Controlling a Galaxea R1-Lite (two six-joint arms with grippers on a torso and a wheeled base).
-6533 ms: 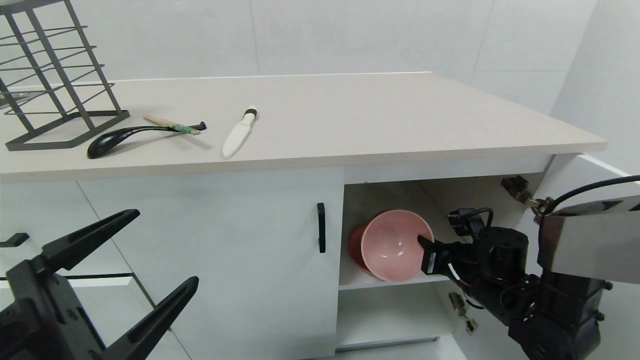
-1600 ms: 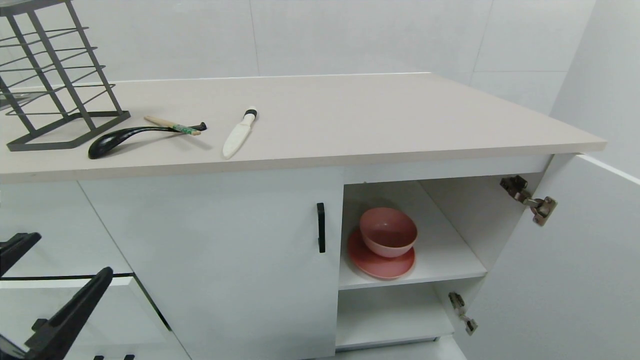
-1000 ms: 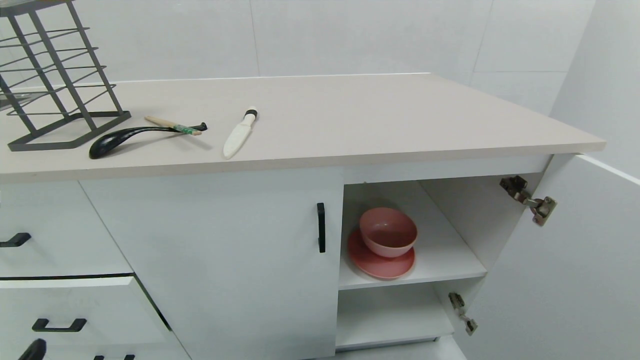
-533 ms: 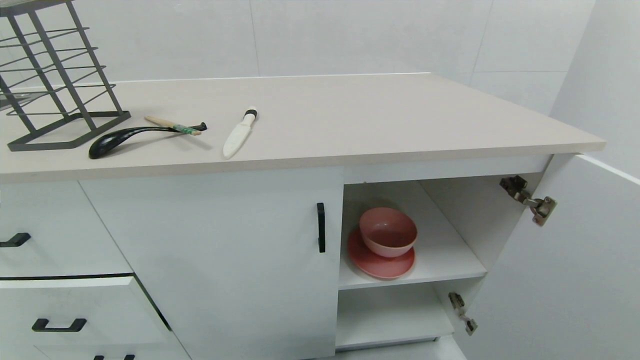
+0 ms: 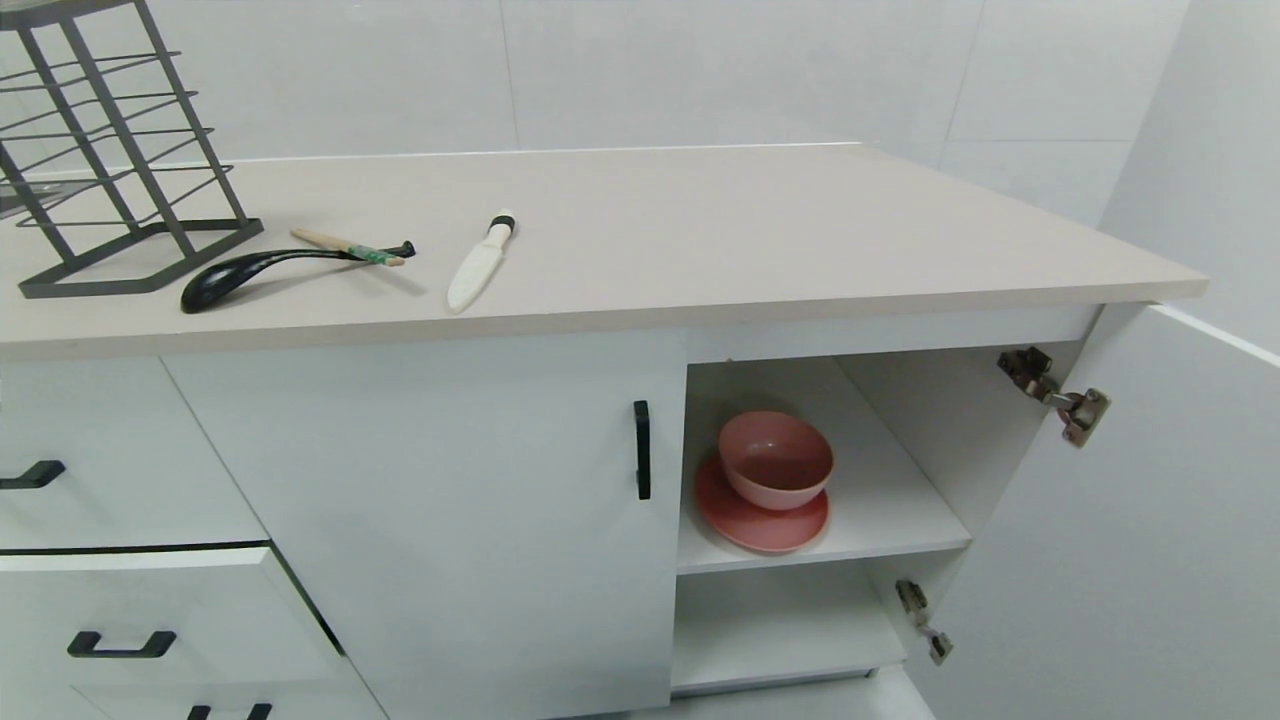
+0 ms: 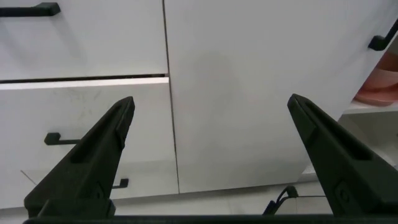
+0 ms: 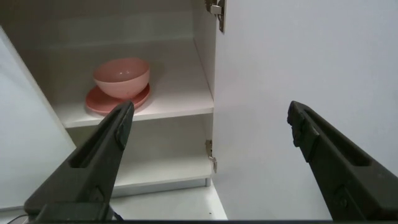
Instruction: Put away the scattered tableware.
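A pink bowl (image 5: 776, 460) sits upright on a pink plate (image 5: 760, 521) on the upper shelf of the open cabinet; the bowl (image 7: 121, 76) and plate (image 7: 117, 100) also show in the right wrist view. On the countertop lie a black ladle (image 5: 250, 270), a wooden stick with a green band (image 5: 345, 247) crossing its handle, and a cream knife (image 5: 480, 263). My left gripper (image 6: 210, 109) is open and empty, low before the white cabinet front. My right gripper (image 7: 210, 113) is open and empty, facing the open cabinet from a distance.
A dark wire rack (image 5: 100, 150) stands at the countertop's back left. The cabinet door (image 5: 1130, 520) is swung open on the right, hinges (image 5: 1050, 395) exposed. The left door with a black handle (image 5: 641, 450) is closed. Drawers with black pulls (image 5: 120, 645) sit lower left.
The right gripper let go of the pink bowl, now upright on the plate, and drew back out of the head view. The left gripper dropped below the head view. The camera shifted slightly.
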